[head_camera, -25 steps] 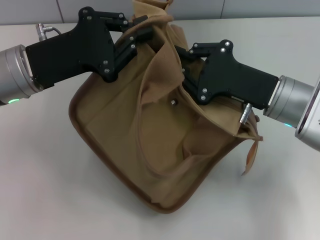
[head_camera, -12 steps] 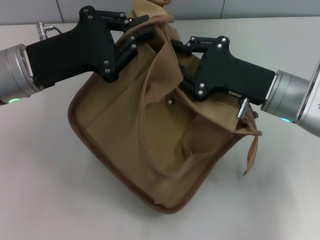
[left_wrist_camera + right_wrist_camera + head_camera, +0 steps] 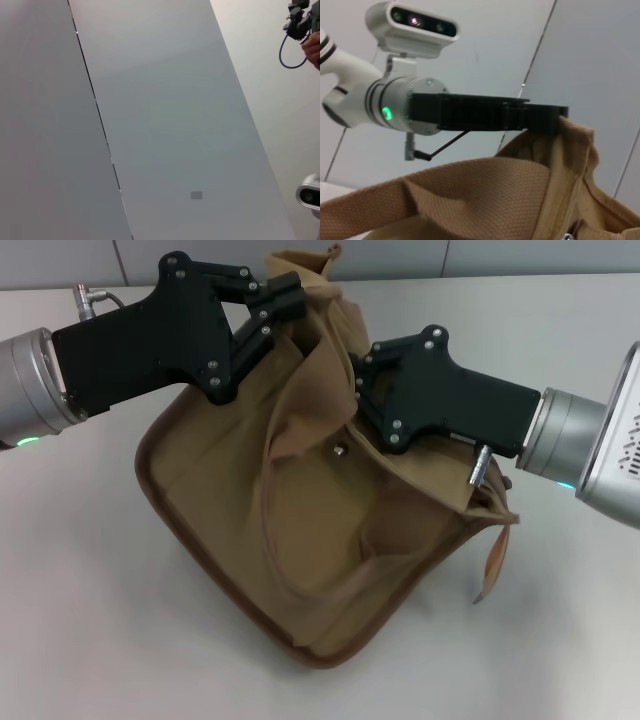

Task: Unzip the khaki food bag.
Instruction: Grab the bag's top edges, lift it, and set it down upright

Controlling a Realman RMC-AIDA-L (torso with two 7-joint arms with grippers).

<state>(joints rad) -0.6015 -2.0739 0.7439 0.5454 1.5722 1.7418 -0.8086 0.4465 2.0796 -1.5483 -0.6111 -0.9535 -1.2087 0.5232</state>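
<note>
The khaki food bag (image 3: 250,500) sits tilted on the table, with its brown-edged base toward me and its silver snap (image 3: 340,450) showing. My left gripper (image 3: 285,302) is shut on the bag's top edge at the back and holds it up. The right wrist view also shows the left gripper (image 3: 559,122) clamped on the bag's (image 3: 485,195) top corner. My right gripper (image 3: 360,390) presses into the folds at the bag's top right, its tip hidden by fabric. The zipper pull is hidden. A short tab (image 3: 495,550) hangs at the right.
The bag rests on a pale grey table (image 3: 80,620), with grey wall panels (image 3: 165,125) behind. The left wrist view shows wall panels, with a camera and a hand by a black device at its edge.
My right gripper has shifted slightly left and turned, its tip now lower on the bag's top. The bag's folds have shifted. The left gripper has held still.
</note>
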